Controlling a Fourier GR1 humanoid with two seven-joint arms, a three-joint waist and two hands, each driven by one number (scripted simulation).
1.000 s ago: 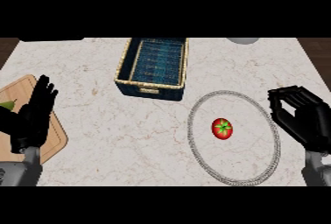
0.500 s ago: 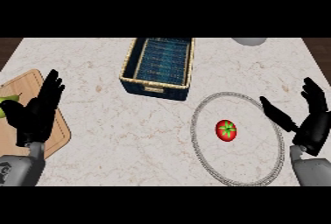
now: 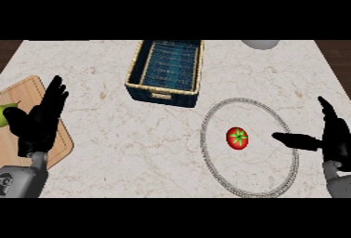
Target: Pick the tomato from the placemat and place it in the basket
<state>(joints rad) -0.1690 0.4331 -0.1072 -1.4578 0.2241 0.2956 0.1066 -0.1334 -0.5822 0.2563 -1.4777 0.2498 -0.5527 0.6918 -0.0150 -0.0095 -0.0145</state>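
- tomato (image 3: 237, 138) sits on the round placemat (image 3: 214, 111), a bit left of the mat's centre, green stem star facing up, nothing touching it
- right hand (image 3: 332, 135) at the view's right edge, over the placemat's right rim; fingers straight, thumb stuck out leftward toward the tomato, holding nothing
- key relation: tomato lies directly left of the right hand, near but apart, clear gap between thumb tip and fruit; reach would need to run leftward across the mat
- left hand (image 3: 40, 120) at the left edge over the cutting board (image 3: 63, 144), fingers up and relaxed, resting, holds nothing; well apart from the tomato, so the right hand is clearly the nearer one
- tomato is roundish, no real long axis, so grasp direction looks free; side approach from the right seems simplest
- basket (image 3: 159, 91) dark blue with a woven rim, up-left of the placemat, just beside its upper-left edge; long axis runs away from the robot; looks empty inside
- judgement: pick not yet started, hand in pre-grasp approach; carry afterwards would go up and left to the basket
- green item (image 3: 5, 116) on the cutting board, partly hidden, can't tell what
- grey round object (image 3: 260, 43) at the desk's (image 3: 123, 139) top edge, cut off
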